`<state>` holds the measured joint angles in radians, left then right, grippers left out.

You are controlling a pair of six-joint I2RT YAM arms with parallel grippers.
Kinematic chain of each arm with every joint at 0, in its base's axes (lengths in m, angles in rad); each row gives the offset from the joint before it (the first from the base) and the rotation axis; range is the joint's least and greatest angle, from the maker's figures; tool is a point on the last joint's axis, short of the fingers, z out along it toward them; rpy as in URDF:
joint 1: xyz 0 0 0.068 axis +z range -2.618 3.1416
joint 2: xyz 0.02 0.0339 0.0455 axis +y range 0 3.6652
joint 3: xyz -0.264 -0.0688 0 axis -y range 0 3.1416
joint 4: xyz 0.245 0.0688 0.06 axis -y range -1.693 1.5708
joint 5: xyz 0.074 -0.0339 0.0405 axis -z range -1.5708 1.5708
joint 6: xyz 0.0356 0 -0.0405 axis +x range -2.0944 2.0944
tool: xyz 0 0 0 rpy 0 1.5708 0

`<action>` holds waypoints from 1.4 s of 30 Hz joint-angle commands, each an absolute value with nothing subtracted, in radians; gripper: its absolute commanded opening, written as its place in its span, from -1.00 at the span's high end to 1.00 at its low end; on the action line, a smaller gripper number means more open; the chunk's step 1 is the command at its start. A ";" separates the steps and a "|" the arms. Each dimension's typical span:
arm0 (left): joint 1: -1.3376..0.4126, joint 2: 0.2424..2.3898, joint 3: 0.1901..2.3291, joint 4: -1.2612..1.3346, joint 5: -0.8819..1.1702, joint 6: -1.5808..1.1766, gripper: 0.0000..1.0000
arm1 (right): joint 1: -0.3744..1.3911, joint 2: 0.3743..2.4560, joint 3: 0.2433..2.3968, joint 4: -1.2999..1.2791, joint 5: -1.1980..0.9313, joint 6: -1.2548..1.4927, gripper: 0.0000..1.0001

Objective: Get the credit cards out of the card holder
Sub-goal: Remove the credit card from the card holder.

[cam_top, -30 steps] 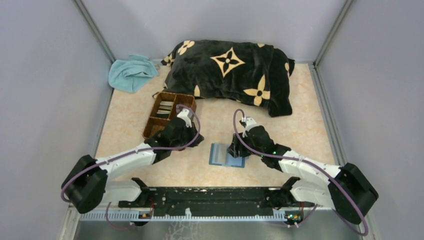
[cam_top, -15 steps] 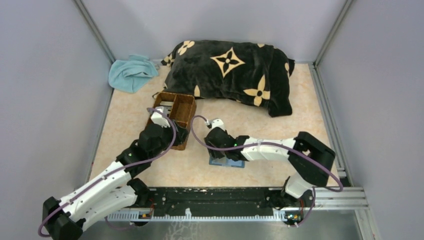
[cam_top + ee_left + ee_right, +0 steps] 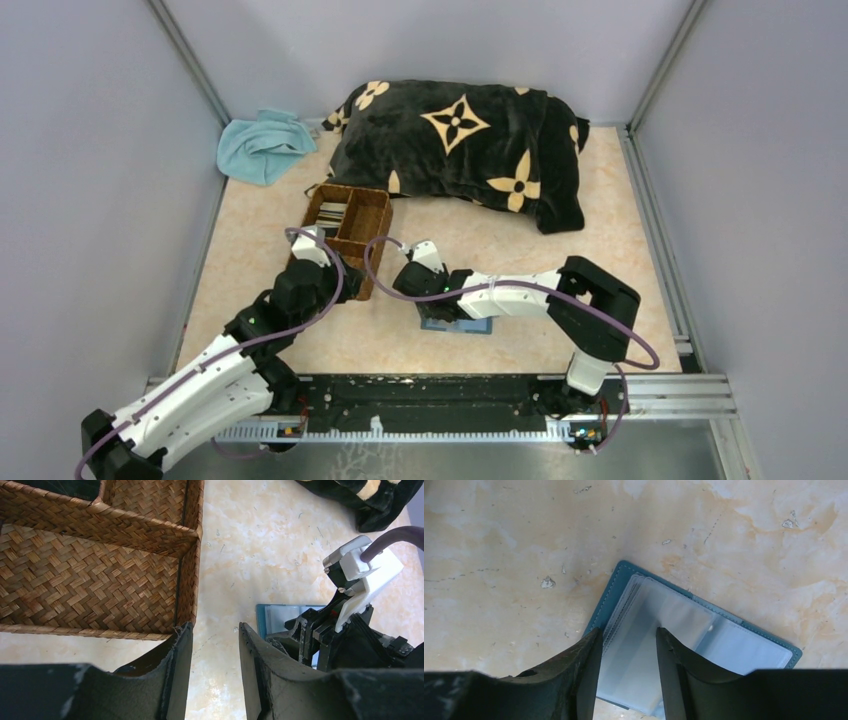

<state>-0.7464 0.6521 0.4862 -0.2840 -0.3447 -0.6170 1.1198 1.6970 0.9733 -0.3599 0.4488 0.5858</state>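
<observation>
Under the right gripper the card holder lies open on the table. Its clear sleeves show between parted fingers that pinch nothing. Whether the tips touch the sleeves, or whether the sleeves hold cards, cannot be told, and the fingers cut off the holder's near part. The left gripper hangs part open and empty, just right of the woven tray's near corner. The holder lies to its right, mostly hidden by the right arm. The table is mottled cream, walled in grey. Only the top view shows pale credit cards in the tray's compartment far ahead of the left gripper, too small to count. The black pillow and teal cloth lie beyond.
</observation>
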 commanded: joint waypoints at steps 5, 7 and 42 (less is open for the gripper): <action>-0.749 0.663 0.474 -0.279 -0.352 -0.632 0.08 | 1.134 1.730 1.000 -0.436 0.506 0.629 0.42; -0.749 0.669 0.471 -0.272 -0.348 -0.634 0.08 | 1.133 1.718 0.992 -0.432 0.506 0.629 0.54; -0.750 0.865 0.459 0.021 -0.031 -0.641 0.04 | 1.097 1.258 0.723 -0.453 0.583 0.757 1.00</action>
